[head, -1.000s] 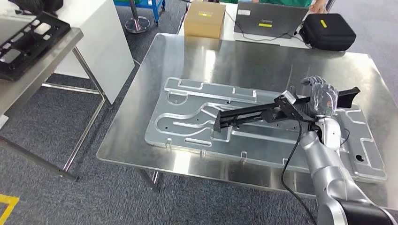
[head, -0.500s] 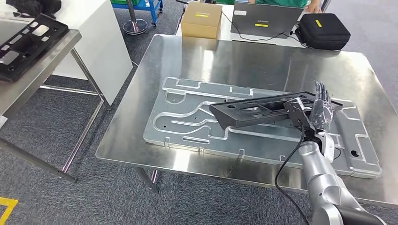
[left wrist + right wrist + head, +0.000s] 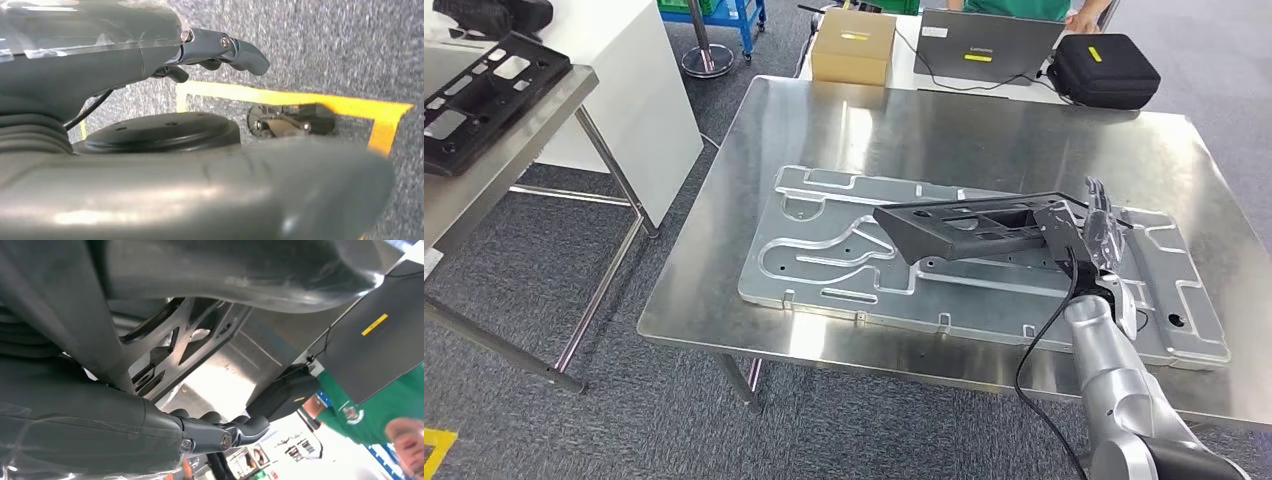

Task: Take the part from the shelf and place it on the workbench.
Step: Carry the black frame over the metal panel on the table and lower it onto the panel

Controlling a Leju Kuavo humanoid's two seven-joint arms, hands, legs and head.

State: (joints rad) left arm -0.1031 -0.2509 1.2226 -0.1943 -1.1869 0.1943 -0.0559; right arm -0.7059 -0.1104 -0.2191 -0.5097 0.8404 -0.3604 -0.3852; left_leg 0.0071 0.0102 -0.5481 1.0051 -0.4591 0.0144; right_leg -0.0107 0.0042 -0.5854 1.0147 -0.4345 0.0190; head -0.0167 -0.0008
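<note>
The right robot hand [image 3: 1102, 232] grips one end of the long black part [image 3: 969, 226]; it looks rigid, light, and awkwardly cantilevered over the worktop [image 3: 984, 130].

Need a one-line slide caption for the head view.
Right hand holds the black part over the metal plate on the workbench.
</note>
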